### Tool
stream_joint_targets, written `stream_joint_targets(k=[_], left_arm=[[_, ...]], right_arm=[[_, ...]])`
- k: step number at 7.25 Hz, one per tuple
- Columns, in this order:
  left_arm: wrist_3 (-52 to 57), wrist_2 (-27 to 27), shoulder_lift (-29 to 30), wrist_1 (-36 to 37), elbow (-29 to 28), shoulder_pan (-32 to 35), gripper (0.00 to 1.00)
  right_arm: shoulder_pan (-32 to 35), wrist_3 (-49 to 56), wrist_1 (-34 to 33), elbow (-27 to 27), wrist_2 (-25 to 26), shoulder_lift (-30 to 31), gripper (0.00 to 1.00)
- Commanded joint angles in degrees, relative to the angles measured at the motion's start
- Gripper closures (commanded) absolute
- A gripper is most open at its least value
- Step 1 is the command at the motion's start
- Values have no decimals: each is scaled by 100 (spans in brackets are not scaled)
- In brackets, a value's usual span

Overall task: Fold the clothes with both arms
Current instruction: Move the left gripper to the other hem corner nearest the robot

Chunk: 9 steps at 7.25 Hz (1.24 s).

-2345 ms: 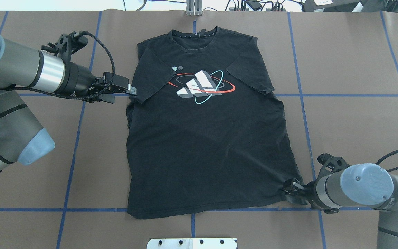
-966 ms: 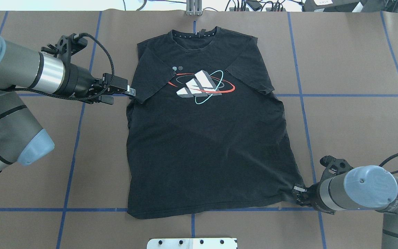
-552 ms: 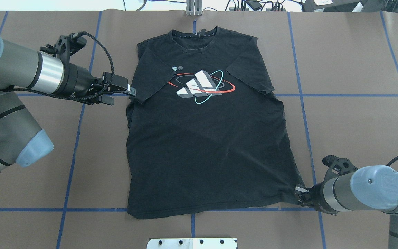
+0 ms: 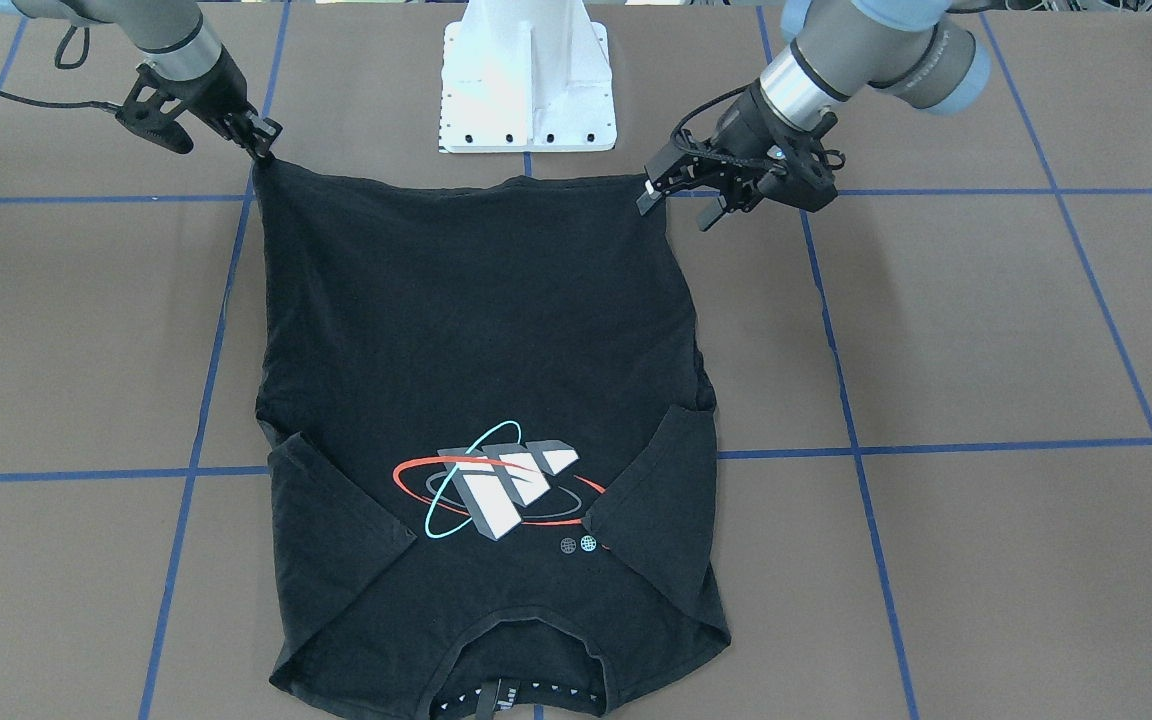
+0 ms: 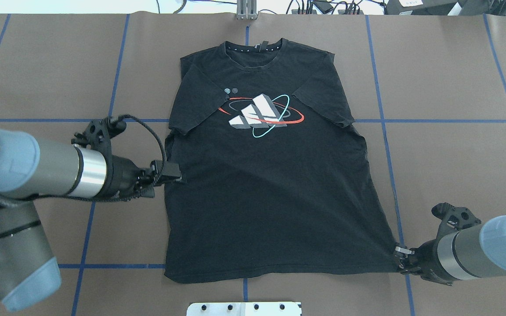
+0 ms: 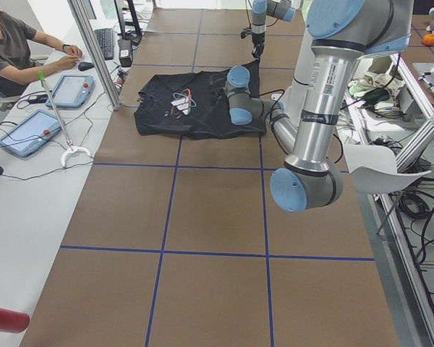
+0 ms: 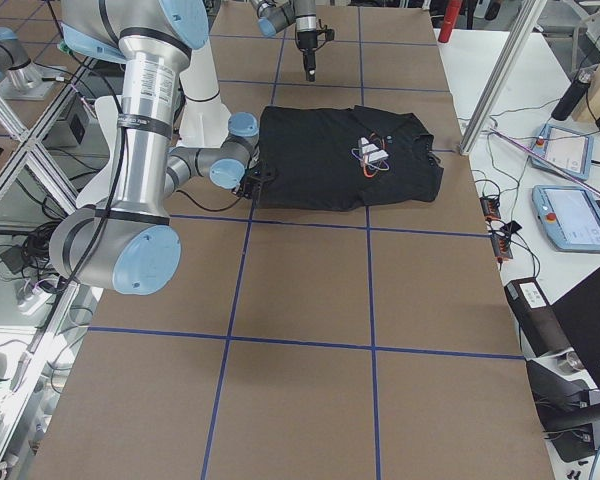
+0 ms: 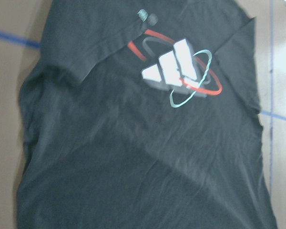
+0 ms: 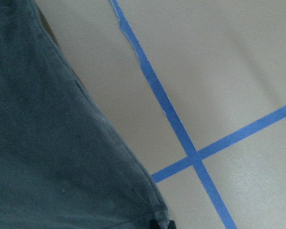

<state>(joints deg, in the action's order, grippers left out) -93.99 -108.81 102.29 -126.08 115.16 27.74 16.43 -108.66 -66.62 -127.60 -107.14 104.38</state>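
Note:
The black T-shirt lies flat and face up on the brown table, collar at the far side, logo print showing; both sleeves are folded inward. It also shows in the front-facing view and the left wrist view. My right gripper is shut on the near right hem corner, lifted a little off the table; it also shows in the front-facing view. My left gripper hovers over the shirt's left edge, open and empty; the front-facing view shows its fingers spread.
The white pedestal base stands at the table's near edge by the hem. Blue tape lines grid the brown table. A metal post and cables sit at the far edge. An operator sits with tablets beside the table.
My left gripper left the left sleeve and moved toward the near side along the shirt's left edge. My right gripper pulled the hem corner right and nearer; the shirt shifted slightly right.

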Motion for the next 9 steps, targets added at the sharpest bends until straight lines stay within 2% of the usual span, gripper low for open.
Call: stream_joint_targets(k=[1, 2, 5, 9], left_arm=[[-699, 1000, -437, 233, 244, -1215, 1], [-718, 1220, -517, 251, 227, -1462, 1], [-1034, 1379, -544, 259, 104, -2210, 8], [-947, 1459, -509, 303, -46, -2029, 17]], right_arm=[[-60, -6, 0, -98, -44, 144, 100], [-61, -6, 0, -99, -44, 144, 100], [-69, -6, 0, -108, -44, 126, 100], [-61, -6, 0, -134, -35, 126, 100]])
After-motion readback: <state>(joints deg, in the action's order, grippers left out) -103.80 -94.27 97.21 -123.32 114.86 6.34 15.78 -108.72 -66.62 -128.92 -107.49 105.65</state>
